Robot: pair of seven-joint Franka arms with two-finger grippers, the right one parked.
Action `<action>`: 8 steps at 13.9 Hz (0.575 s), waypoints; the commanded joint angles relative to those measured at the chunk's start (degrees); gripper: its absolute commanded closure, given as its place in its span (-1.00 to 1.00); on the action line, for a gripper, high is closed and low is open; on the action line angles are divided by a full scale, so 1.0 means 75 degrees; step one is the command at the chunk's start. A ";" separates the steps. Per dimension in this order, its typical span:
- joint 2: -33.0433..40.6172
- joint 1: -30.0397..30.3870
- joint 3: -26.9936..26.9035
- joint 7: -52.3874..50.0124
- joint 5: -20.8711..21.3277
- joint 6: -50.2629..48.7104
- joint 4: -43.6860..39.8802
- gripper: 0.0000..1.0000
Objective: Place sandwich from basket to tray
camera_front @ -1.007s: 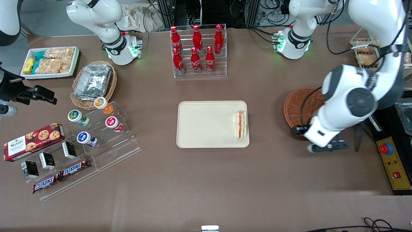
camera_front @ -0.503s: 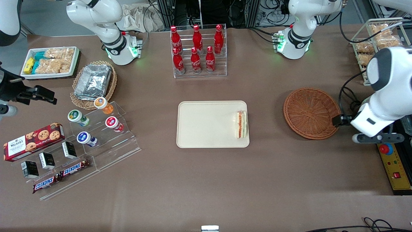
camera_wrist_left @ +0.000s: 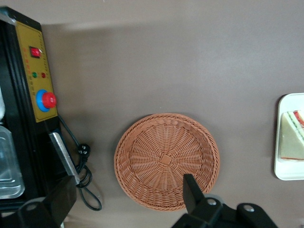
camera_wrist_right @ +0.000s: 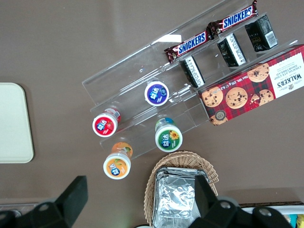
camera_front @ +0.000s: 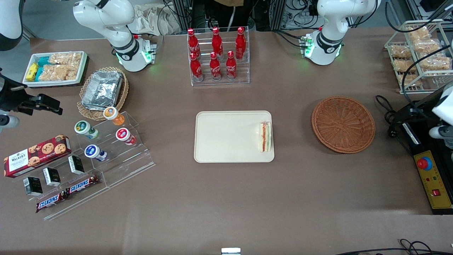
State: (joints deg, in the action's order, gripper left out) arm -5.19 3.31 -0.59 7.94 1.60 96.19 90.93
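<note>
Cream tray (camera_front: pixel 226 136) mid-counter (camera_front: pixel 226 198) holds the sandwich (camera_front: pixel 265 136) at its edge nearest the wicker basket (camera_front: pixel 343 124), which has nothing in it. Tool (camera_wrist_left: pixel 128 199) hovers high above the basket's rim, fingers (camera_wrist_left: pixel 191 191) spread wide, gripping nothing.

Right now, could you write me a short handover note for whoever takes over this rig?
Tool: open and empty, raised above the table at the working arm's end, over the basket's edge.
Sandwich: lying on the tray, at the tray's edge nearest the basket.
Basket: empty, beside the tray.
Done: sandwich is on the tray and released.
Left: nothing visible, apart perhaps from parking the arm.
</note>
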 commanded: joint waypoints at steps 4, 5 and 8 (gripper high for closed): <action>-0.0433 -0.0031 -0.0050 0.0101 -0.0085 -0.0310 -0.0569 -1.00; -0.0434 -0.0031 -0.0050 0.0101 -0.0085 -0.0310 -0.0569 -1.00; -0.0434 -0.0066 -0.0026 0.0101 -0.0085 -0.0333 -0.0558 -1.00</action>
State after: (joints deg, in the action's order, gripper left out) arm -7.78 3.25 -0.55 8.08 1.57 95.29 88.86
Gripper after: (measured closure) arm 0.000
